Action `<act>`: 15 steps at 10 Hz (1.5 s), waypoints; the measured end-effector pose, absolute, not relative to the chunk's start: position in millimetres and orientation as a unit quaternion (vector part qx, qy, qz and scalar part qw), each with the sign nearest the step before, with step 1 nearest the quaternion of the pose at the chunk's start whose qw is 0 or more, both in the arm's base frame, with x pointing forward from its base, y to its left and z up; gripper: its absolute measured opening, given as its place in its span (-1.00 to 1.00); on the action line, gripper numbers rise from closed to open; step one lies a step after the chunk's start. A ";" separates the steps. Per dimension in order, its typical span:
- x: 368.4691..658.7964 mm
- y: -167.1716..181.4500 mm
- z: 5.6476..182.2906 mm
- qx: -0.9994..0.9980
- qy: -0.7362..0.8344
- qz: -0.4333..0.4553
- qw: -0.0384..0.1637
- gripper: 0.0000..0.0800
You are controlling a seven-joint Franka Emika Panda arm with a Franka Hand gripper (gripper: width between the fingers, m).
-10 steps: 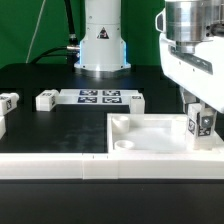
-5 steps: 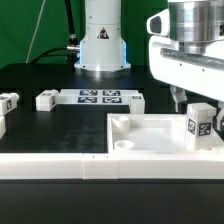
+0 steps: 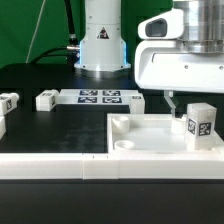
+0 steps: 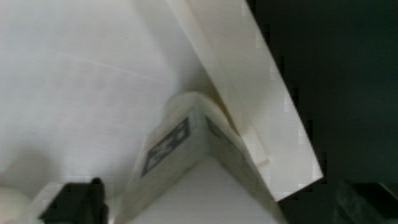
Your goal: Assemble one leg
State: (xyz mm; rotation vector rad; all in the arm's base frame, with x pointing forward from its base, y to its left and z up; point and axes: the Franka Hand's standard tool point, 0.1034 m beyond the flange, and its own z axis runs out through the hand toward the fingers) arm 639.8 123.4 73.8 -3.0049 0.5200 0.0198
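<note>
Since a second ago gripper [image 3: 172,97] has turned; leg stands upright just below it in the panel [image 3: 130,131] corner; jaw state cannot be told.

white arm base [image 3: 103,40] with triangular black logo (black cables behind); bulky white-and-grey wrist housing [image 3: 185,55].

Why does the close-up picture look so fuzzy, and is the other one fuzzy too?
Wrist view: the camera sits very near the leg and the white panel, so edges go soft and the tag smears. Exterior view: much sharper; the leg's tag and the marker board read clearly, only the big gripper housing looks slightly soft.
</note>
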 end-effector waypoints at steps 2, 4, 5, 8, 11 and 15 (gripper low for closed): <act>639.6 123.2 73.6 -0.995 0.087 0.001 0.038 0.62; 640.0 122.2 72.7 -0.999 -0.010 -0.008 0.030 0.62; 640.6 119.1 72.7 -0.999 -0.037 -0.009 0.030 0.62; 640.8 117.2 72.5 -0.995 -0.095 -0.011 0.024 0.32; 640.7 117.3 72.4 -0.996 -0.079 -0.010 0.025 -0.27; 640.2 117.8 72.0 -0.992 0.122 -0.003 0.034 -0.27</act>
